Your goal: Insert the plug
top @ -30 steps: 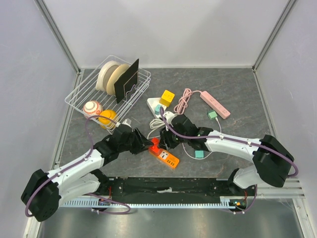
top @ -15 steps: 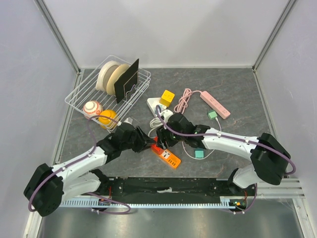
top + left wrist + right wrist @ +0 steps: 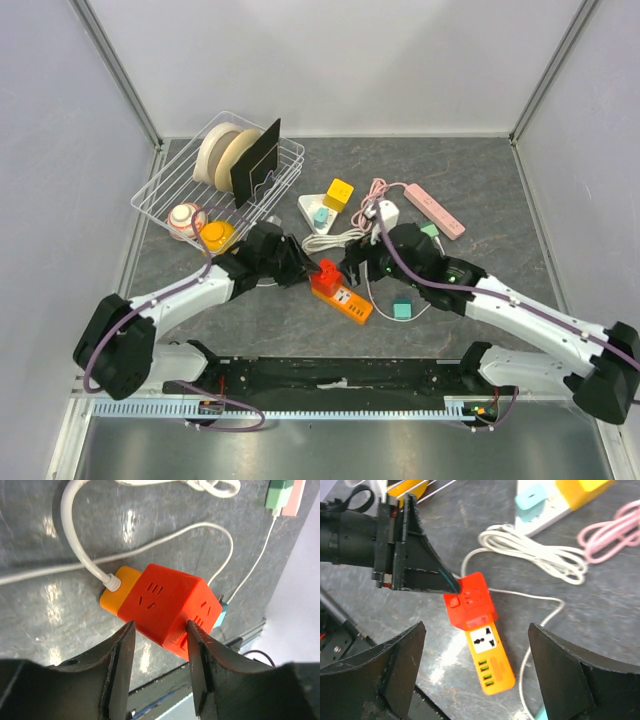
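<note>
Near the middle of the counter [image 3: 480, 200], the left end effector [image 3: 159, 635] is partly open at a corner of the red cube plug [image 3: 170, 607], which sits on one end of the orange power strip [image 3: 350, 305]. The right end effector [image 3: 358, 264] hangs just beside, jaws wide apart, holding nothing.

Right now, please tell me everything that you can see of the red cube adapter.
The red cube adapter is a glossy plastic block with rounded edges. It has socket slots on at least two faces and a round button on another. It sits at one end of the orange power strip, which lies flat on the dark table. A white cable enters the orange part just beside it. The left gripper is partly open, with its fingertips at one corner of it.
</note>
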Tool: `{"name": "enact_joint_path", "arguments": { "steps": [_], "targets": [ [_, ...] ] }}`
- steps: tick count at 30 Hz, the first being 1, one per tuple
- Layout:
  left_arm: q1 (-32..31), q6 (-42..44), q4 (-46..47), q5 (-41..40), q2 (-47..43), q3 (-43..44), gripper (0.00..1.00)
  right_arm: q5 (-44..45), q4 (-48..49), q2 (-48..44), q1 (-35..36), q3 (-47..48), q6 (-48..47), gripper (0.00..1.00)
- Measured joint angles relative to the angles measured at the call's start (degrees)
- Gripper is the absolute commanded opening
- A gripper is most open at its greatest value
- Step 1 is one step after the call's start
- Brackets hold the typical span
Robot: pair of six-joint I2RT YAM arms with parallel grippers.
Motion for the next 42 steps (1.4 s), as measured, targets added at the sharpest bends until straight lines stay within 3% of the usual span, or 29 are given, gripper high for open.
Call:
{"name": "enact_joint_path", "arguments": {
  "steps": [5,12,15,19,27,29,42],
  "targets": [
    [1.33,5.49,-4.09,-3.34,1.79,4.46,0.61,2.56,-2.29,-4.09,-3.5,-1.75,-0.02,0.92],
    [-0.85,9.94,-10.8,-8.41,-7.93,4.57,0.62,-3.5,-5.62,-3.23,-3.45,-9.66,-0.04,0.86],
    [-2.45,11.15,-11.39,-9.6,-9.05,5.22,0.56,-5.66,-5.53,-1.2,-3.43,-12.57,-0.02,0.8],
    [-6.16,12.52,-12.13,-10.78,-4.98,7.87,0.38,-6.75,-4.7,0.92,-3.43,-14.19,0.39,0.75],
    [-12.13,16.02,-14.16,-14.01,6.01,16.09,0.32,-6.64,-0.61,1.42,-3.45,-15.45,1.44,0.73],
    [-12.79,16.72,-15.13,-15.32,7.65,17.77,0.27,-6.67,0.0,1.42,-3.43,-15.96,1.53,0.72],
    [-21.22,18.08,-21.33,-25.59,17.77,27.71,0.22,-6.71,1.88,1.92,-3.69,-17.75,2.47,0.7]
  ]
}}
